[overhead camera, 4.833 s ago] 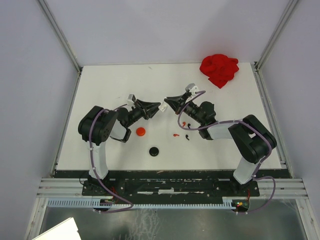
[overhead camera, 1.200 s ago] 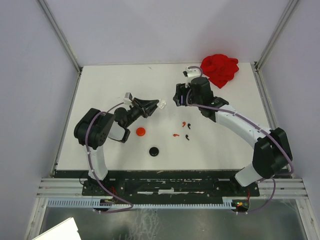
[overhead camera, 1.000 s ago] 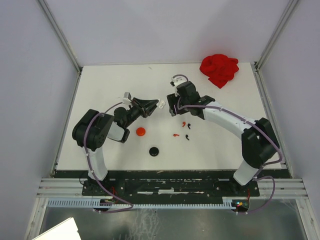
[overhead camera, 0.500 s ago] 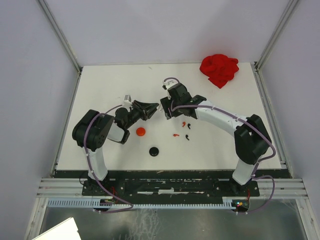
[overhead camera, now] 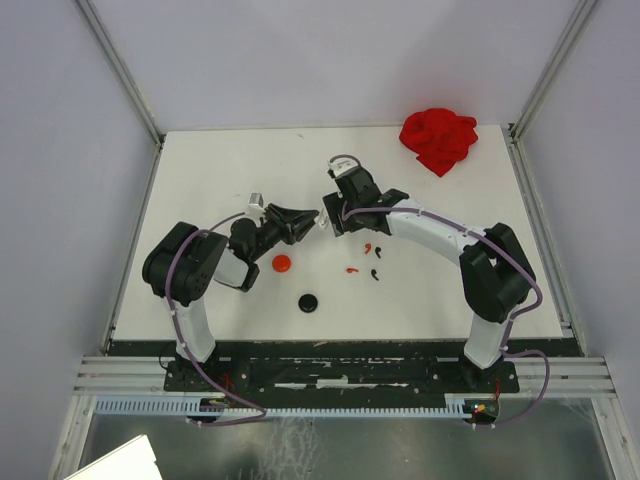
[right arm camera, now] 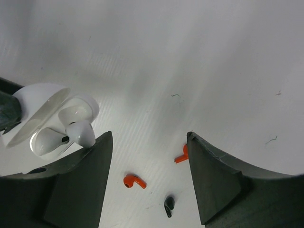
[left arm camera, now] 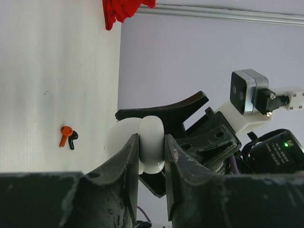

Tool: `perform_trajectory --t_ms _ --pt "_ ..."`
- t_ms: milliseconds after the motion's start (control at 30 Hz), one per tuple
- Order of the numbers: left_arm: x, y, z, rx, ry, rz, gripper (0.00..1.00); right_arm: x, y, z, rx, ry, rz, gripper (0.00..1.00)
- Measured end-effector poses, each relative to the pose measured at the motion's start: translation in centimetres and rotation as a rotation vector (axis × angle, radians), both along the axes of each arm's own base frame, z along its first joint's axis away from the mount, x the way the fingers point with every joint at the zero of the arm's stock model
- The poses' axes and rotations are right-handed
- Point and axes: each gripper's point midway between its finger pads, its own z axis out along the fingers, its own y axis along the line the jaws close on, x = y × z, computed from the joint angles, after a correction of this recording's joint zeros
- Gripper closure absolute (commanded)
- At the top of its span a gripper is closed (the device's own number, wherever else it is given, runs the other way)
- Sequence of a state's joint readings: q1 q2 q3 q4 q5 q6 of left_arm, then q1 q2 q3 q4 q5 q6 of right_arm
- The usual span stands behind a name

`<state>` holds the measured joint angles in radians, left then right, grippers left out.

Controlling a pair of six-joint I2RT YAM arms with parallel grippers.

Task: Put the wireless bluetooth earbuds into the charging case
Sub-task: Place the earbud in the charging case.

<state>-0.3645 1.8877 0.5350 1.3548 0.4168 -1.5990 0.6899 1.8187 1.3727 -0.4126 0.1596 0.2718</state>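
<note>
Left claw clenched on the open white case; right claw spread wide, gripping nothing.
Both claws meet almost tip to tip at the middle of the overhead view. A white earbud sits in the case's mouth at the left of the right wrist view, just beside one right finger. Two red earbuds and a black earbud lie loose on the white surface, lower centre. A red disc and black disc lie below the claws overhead; a red cloth is at upper right.
</note>
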Motion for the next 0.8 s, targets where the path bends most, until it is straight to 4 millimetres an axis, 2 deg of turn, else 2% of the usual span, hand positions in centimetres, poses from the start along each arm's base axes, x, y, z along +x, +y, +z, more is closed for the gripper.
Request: perform_trajectory --t_ms 300,600,667,800 --pt "-0.4 -0.3 -0.1 0.002 0.004 -0.011 0.97 1.5 -1.3 0.3 0.021 -0.015 -0.051 0.28" --pt "-0.4 -0.4 0.0 0.0 0.002 -0.011 0.97 2.1 -1.3 0.5 0.037 -0.041 -0.06 0.28" --pt "-0.1 -0.3 0.1 -0.001 0.0 0.001 0.97 1.8 -1.6 0.1 0.045 -0.056 -0.063 0.26" --pt "1.3 -0.2 0.7 -0.006 -0.003 0.047 0.97 -0.1 -2.9 -1.6 0.079 -0.084 -0.059 0.19"
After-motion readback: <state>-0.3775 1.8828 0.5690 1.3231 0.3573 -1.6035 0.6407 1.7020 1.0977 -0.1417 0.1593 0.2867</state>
